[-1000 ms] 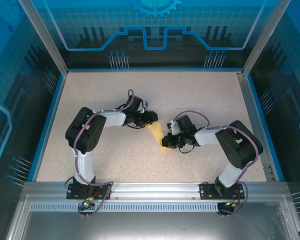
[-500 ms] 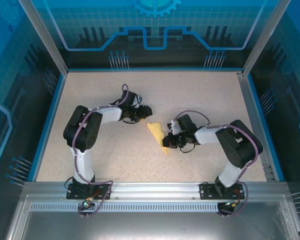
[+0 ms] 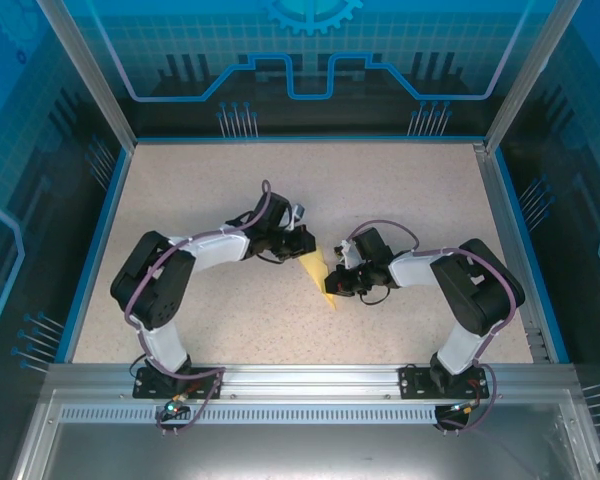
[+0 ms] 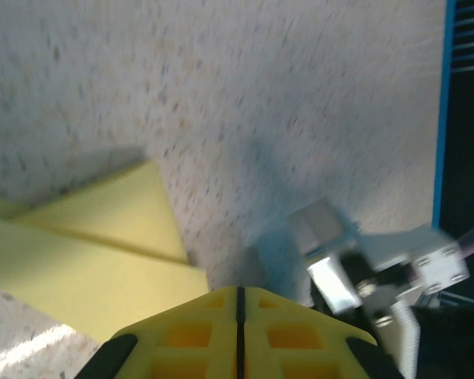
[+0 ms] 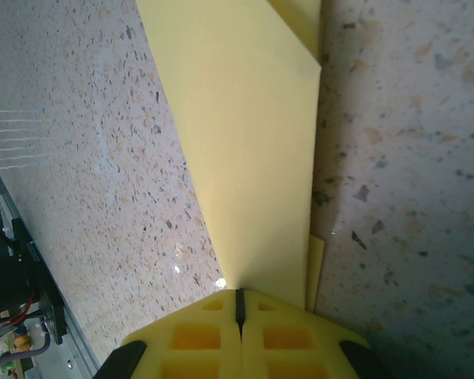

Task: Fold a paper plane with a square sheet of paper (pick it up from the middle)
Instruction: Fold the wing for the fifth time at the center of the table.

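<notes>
The pale-yellow square sheet of paper point(image 3: 317, 272) lies flat mid-table, folded into a narrow pointed wedge with overlapping layers. My left gripper point(image 3: 304, 245) is at its far end. In the left wrist view that gripper point(image 4: 239, 290) is shut, nothing shows in the slit, and the paper point(image 4: 79, 253) lies just left of and under the tips. My right gripper point(image 3: 330, 285) is at the paper's near right side. In the right wrist view it point(image 5: 238, 294) is shut, and the paper point(image 5: 245, 142) runs out from beneath its tips. I cannot tell whether any layer is pinched.
The speckled tabletop point(image 3: 200, 190) is bounded by a blue rim point(image 3: 100, 240) and glass walls. The right arm's blurred grey body point(image 4: 363, 268) is close beside my left fingers. Both arms reach inward and nearly meet over the paper.
The left gripper drew back and left from the paper, then returned to its far end and went from open to shut. The right gripper and the paper stayed put.
</notes>
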Motion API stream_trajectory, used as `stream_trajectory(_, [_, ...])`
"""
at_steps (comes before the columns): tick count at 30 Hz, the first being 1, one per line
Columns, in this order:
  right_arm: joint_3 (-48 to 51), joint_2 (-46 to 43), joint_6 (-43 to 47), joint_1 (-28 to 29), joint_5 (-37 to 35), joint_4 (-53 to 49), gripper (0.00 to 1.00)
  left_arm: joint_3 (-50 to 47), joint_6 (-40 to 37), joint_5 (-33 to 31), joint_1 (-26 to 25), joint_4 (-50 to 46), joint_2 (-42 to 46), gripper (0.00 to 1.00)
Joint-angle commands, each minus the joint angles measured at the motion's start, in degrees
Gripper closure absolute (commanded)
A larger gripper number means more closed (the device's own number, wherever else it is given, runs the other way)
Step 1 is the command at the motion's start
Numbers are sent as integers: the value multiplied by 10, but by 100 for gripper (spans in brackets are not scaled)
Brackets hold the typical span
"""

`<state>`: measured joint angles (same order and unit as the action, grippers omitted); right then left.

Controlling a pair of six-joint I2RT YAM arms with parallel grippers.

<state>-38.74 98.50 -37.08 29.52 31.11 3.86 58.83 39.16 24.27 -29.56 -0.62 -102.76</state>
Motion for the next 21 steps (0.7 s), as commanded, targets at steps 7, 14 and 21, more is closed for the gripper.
stream_trajectory(7, [21, 18, 3, -9, -34, -79, 96, -9, 12, 8, 5, 33, -69, 90])
stream_trajectory(14, [13, -4, 10, -9, -25, -89, 95, -3, 0, -56, 6, 4, -99, 90])
stream_trajectory(21, [-22, -41, 4, -1, -2, -96, 92, -15, 3, -47, 5, 17, -109, 90])
